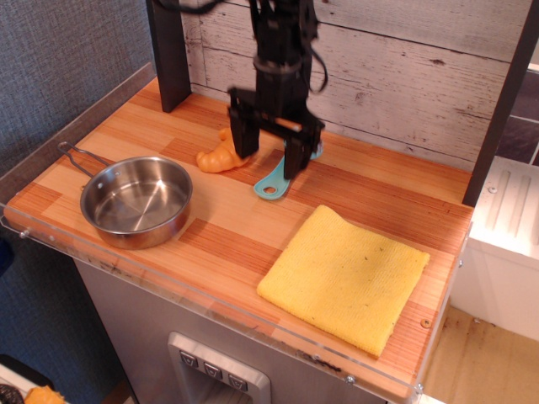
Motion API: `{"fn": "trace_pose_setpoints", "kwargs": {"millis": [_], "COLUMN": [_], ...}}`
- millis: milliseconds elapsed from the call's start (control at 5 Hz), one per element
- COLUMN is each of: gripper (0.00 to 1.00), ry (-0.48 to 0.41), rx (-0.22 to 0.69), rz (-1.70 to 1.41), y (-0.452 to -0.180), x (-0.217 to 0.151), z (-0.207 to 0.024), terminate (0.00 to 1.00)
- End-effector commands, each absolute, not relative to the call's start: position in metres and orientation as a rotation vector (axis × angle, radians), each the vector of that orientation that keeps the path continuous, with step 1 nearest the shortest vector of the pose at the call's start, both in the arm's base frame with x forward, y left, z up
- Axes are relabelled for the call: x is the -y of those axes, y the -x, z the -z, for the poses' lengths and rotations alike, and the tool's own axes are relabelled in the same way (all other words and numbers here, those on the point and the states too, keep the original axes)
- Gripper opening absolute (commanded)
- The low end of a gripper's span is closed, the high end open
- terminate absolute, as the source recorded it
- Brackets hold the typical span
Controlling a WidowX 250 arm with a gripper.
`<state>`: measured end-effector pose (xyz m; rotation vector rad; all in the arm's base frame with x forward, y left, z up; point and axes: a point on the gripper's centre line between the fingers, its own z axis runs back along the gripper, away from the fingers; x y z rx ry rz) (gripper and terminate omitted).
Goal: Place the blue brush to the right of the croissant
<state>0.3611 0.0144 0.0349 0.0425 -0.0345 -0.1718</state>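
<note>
The blue brush (pixel 275 181) lies flat on the wooden counter just right of the croissant, with its round-holed handle end pointing toward the front. Its bristled head is mostly hidden behind my fingers. The orange croissant (pixel 216 154) rests on the counter at the back, partly covered by one of my fingers. My gripper (pixel 269 153) hangs above both with its jaws spread wide and empty: one finger is over the croissant, the other over the brush.
A steel pan (pixel 136 201) with a wire handle sits at the front left. A yellow cloth (pixel 344 276) lies at the front right. A dark post (pixel 168 52) stands at the back left and a plank wall (pixel 404 67) runs behind the counter.
</note>
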Motion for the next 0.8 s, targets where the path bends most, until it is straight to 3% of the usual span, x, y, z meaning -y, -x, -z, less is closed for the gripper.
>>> {"fn": "trace_pose_setpoints", "kwargs": {"millis": [0,400,600], "gripper": [1.00,1.00,1.00], "ry": [-0.015,0.073,0.073], "rx": [0.137,0.079,0.079], "rz": [0.147,0.210,0.210], "y": [-0.326,-0.307,-0.307], "x": [-0.007,0.000,0.000], "z": [-0.076,-0.071,-0.071], "terminate": [0.00,0.00,0.00]}}
